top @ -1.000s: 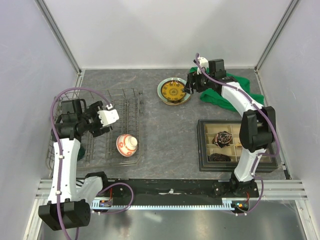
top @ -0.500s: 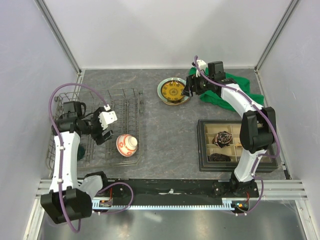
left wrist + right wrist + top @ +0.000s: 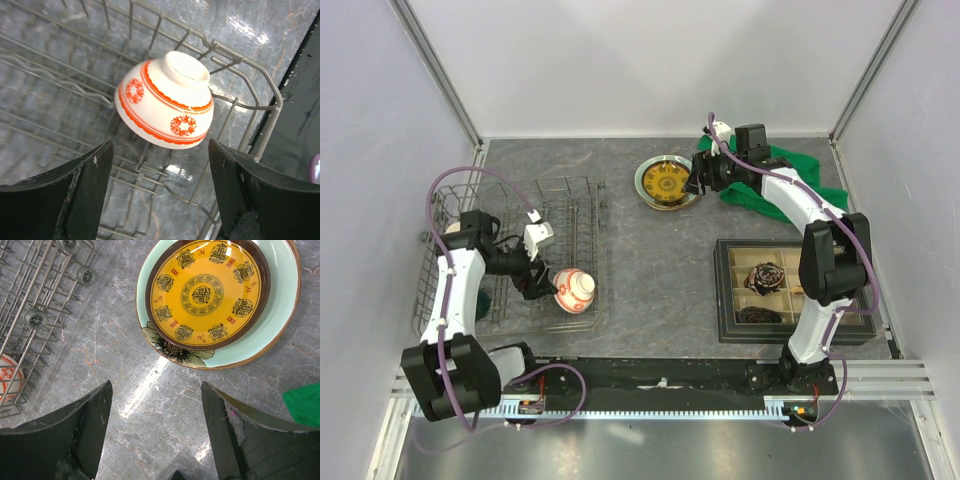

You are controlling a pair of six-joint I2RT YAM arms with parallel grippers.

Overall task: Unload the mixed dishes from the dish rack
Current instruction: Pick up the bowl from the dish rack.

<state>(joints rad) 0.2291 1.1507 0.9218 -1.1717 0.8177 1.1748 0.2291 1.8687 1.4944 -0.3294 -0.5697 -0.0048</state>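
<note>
Your dish rack (image 3: 575,210) sits on the left of the worktop (image 3: 640,270). It holds the red-and-white bowl (image 3: 574,290) in its near right corner, upside down and tilted, foot ring up. The yellow plate (image 3: 669,182) is out of the rack, stacked inside the pale green plate (image 3: 645,180) on the worktop at the far centre. The black tray (image 3: 722,295) on the right holds dark items in two compartments; you cannot tell what they are.

Your left arm bends in over the rack, and the left end effector (image 3: 160,150) points down at the bowl, fingers (image 3: 85,185) spread wide to either side of it, gripping nothing. Your right arm reaches far forward over a green cloth (image 3: 790,180). The right end effector (image 3: 156,390) hangs just beside the stacked plates, spread wide and empty.
</note>
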